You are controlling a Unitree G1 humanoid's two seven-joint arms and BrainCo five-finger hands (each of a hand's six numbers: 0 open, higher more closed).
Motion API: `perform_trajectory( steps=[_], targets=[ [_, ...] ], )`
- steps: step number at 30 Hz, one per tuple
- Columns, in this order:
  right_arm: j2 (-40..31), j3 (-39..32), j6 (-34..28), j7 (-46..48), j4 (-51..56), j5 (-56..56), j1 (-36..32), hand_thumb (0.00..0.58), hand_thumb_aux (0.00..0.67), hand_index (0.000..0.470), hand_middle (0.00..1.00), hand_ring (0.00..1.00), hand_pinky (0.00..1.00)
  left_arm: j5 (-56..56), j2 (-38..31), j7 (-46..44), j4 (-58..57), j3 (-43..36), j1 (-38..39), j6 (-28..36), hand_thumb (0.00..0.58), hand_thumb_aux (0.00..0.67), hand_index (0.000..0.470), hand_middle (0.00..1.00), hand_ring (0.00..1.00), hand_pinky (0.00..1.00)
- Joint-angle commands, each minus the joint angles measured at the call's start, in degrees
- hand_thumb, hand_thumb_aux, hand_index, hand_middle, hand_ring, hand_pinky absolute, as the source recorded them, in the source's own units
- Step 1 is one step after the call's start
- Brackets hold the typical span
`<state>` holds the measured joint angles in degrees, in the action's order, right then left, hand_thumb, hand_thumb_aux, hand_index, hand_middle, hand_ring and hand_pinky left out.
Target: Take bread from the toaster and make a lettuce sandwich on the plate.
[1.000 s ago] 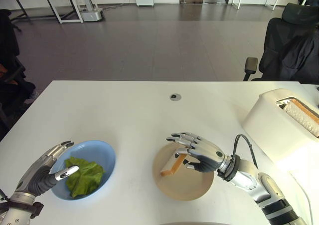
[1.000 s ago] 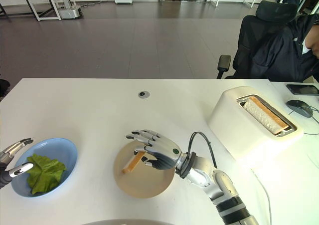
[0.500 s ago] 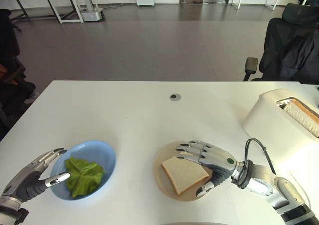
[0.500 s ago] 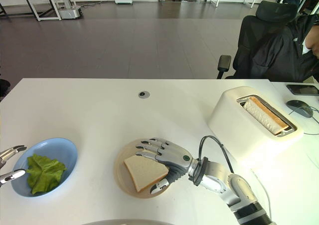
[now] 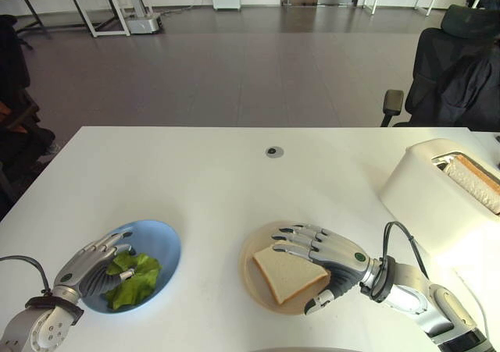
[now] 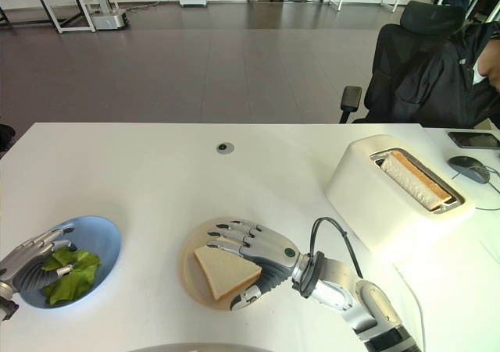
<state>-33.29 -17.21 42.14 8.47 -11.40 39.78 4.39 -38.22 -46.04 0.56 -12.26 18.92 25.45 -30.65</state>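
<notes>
Silver-grey fingers (image 5: 109, 250) of the left hand (image 5: 87, 264) are curled down into the lettuce (image 5: 139, 279), the thumb pressing in from the near side with leaf bunched between them. The lettuce lies in a pale blue bowl (image 5: 168, 241) at the near left of the table, and the hand crosses the bowl's left rim.

On the right hand (image 5: 337, 252) the fingers (image 5: 301, 239) are spread and only lightly arched over the right edge of a bread slice (image 5: 283, 274), with the thumb beside its near corner; they are not closed on it. The slice lies flat on a tan round plate (image 5: 251, 249) at the near centre of the table, well apart from the bowl. A black cable (image 6: 328, 227) loops up from this wrist.

Further right stands a white toaster (image 6: 373, 197) with a second slice of bread (image 6: 414, 179) upright in its slot. Just beyond it, at the far right edge, lie a dark computer mouse (image 6: 470, 167) and a phone (image 6: 475, 140).

All of this rests on a smooth white table (image 5: 195, 180) with a small round grommet (image 5: 274, 151) near its far edge. Past the table, grey-brown floor tiles (image 5: 219, 63) stretch back into the room. A black office chair (image 5: 457, 67) stands at the right, and a metal-legged table (image 5: 98, 12) stands at the far left.
</notes>
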Motion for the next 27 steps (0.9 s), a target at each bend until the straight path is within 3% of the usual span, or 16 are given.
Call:
perform_trajectory(
  steps=[1, 4, 5, 11, 15, 18, 22, 27],
  targets=[
    [0.2, 0.0, -0.4, 0.7, -1.0, -0.3, 0.3, 0.000, 0.000, 0.000, 0.00, 0.00, 0.00, 0.1, -1.3, 0.5, 0.2, -1.3, 0.6, 0.3, 0.572, 0.591, 0.415, 0.00, 0.00, 0.00],
    [0.2, 0.2, -0.6, 0.6, -1.1, -0.4, 0.4, 0.000, 0.000, 0.000, 0.00, 0.00, 0.00, 0.6, -1.5, 0.6, 0.3, -1.9, 0.4, 0.4, 0.577, 0.623, 0.437, 0.00, 0.00, 0.00],
    [0.3, 0.2, -0.6, 0.5, -1.1, -0.3, 0.3, 0.000, 0.000, 0.000, 0.00, 0.00, 0.00, 0.8, -1.6, 0.7, 0.1, -1.9, 0.4, 0.3, 0.580, 0.670, 0.470, 0.00, 0.00, 0.00],
    [0.6, 0.3, -0.8, 0.2, -0.7, -0.1, -0.2, 0.000, 0.000, 0.000, 0.00, 0.00, 0.00, 2.5, -2.1, 1.4, 2.0, -0.1, 1.0, 0.0, 0.580, 0.670, 0.470, 0.00, 0.00, 0.00],
    [1.1, 0.8, -1.2, -0.4, -0.2, -0.4, -0.7, 0.000, 0.000, 0.000, 0.00, 0.00, 0.00, 12.7, -1.6, -4.3, 16.5, 5.1, 4.1, 0.2, 0.580, 0.670, 0.470, 0.00, 0.00, 0.00],
    [1.3, 1.8, -1.9, -1.1, 0.5, -1.0, -1.2, 0.000, 0.000, 0.000, 0.00, 0.00, 0.00, 20.9, -0.8, -10.5, 28.8, 4.8, 4.6, 3.0, 0.580, 0.670, 0.470, 0.00, 0.00, 0.00],
    [0.6, 6.4, -3.9, -2.4, 3.5, -4.3, -3.1, 0.000, 0.000, 0.000, 0.00, 0.00, 0.00, 26.5, 0.1, -19.4, 43.7, -6.2, -1.3, 10.4, 0.580, 0.670, 0.470, 0.00, 0.00, 0.00],
    [-1.9, 11.8, -4.4, -4.6, 8.9, -5.9, -5.6, 0.000, 0.000, 0.000, 0.00, 0.00, 0.00, 20.4, 7.6, -27.6, 45.6, -26.8, -17.1, 18.0, 0.580, 0.670, 0.470, 0.00, 0.00, 0.00]
  ],
)
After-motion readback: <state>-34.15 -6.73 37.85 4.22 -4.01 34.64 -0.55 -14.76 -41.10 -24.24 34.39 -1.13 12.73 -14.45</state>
